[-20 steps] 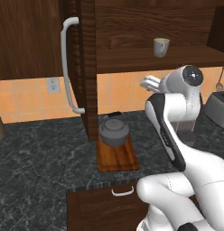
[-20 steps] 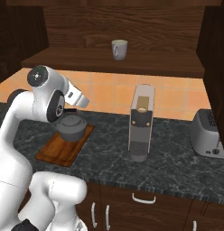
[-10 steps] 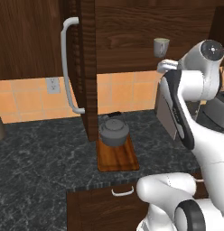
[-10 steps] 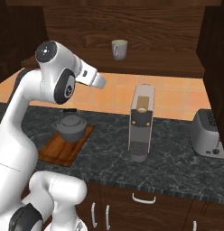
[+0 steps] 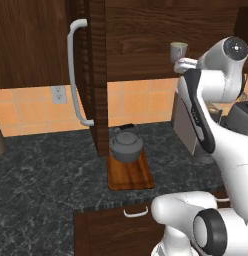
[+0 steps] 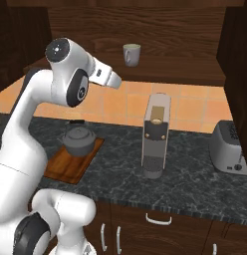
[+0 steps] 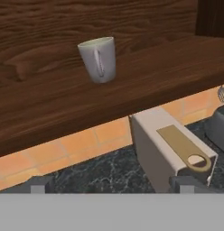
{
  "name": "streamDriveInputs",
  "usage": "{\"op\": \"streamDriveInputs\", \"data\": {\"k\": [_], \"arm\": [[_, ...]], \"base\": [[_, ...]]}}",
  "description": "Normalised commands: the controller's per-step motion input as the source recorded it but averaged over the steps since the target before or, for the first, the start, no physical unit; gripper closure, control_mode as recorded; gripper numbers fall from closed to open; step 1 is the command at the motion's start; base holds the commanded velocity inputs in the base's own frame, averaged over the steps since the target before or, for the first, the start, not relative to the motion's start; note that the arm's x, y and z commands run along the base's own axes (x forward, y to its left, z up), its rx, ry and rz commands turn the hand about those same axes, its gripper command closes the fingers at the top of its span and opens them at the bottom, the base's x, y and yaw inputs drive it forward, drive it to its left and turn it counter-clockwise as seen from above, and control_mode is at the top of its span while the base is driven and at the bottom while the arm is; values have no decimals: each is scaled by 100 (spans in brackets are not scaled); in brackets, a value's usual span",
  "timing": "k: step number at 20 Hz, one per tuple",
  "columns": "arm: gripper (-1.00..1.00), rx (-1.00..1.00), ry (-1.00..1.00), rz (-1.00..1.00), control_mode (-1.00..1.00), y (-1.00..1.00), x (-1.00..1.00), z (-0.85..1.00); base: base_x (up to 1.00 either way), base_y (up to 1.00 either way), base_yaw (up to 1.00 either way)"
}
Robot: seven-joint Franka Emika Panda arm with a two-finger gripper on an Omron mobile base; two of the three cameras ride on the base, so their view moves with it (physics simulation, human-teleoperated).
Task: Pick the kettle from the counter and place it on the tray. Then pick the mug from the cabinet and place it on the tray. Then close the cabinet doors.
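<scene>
Gripper spread, empty, facing mug on cabinet shelf.
Coffee machine stood on surface below; kettle sat on tray.

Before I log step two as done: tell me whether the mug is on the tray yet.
No: the mug stands on the cabinet shelf, while only the kettle sits on the tray.
</scene>
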Motion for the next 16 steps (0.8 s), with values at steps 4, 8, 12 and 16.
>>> {"op": "streamDriveInputs", "data": {"k": [4,8,12,16], "arm": [[-100,0,5,0,-100,-8,69,12],[-100,0,17,0,-100,-11,70,2],[-100,0,11,0,-100,-18,66,0],[-100,0,-1,1,-100,-16,53,0]], "base": [[0,0,0],[0,0,0],[0,0,0],[0,0,0]]}}
